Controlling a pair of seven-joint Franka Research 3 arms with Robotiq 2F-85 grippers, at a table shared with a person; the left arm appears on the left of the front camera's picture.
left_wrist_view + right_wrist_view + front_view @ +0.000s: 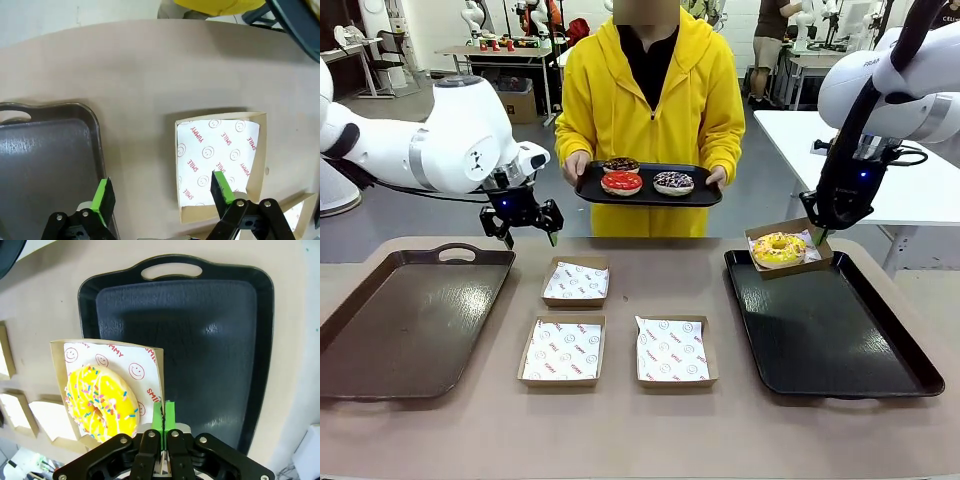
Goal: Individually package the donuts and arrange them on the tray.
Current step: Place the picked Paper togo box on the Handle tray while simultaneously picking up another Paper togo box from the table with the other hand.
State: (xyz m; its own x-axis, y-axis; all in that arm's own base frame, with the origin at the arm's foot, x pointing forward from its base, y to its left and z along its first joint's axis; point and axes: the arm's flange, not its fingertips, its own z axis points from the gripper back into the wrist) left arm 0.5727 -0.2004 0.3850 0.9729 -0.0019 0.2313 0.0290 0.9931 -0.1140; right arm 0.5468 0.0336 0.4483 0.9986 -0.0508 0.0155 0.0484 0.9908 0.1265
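A yellow sprinkled donut lies in a paper-lined cardboard box. My right gripper is shut on that box's edge and holds it well above the left side of the black tray. Across the table a person holds a small black tray carrying a red donut and two sprinkled chocolate donuts. My left gripper hangs open with nothing in it, over the table beside an empty box.
Three empty paper-lined boxes sit mid-table: one at the back and two in front. A brown tray lies bare at the left. Most of the black tray's floor is bare.
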